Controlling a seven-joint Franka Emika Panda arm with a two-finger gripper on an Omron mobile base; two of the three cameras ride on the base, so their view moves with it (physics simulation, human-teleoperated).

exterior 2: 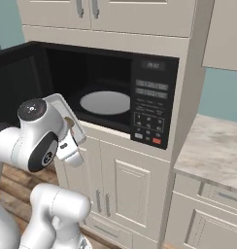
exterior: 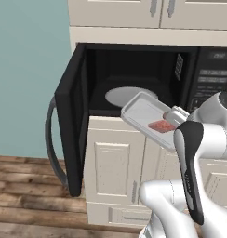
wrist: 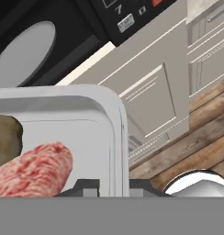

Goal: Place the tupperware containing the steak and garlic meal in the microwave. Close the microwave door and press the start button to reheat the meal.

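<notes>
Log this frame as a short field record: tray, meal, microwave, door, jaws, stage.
tray: tupperware held in the air, tilted, in front of the microwave opening, not yet inside
meal: steak lying in the tray
microwave: microwave cavity open, turntable bare
door: door swung wide open to the left
jaws: gripper shut on the tray rim
stage: tray not placed; door and start button pending
</notes>
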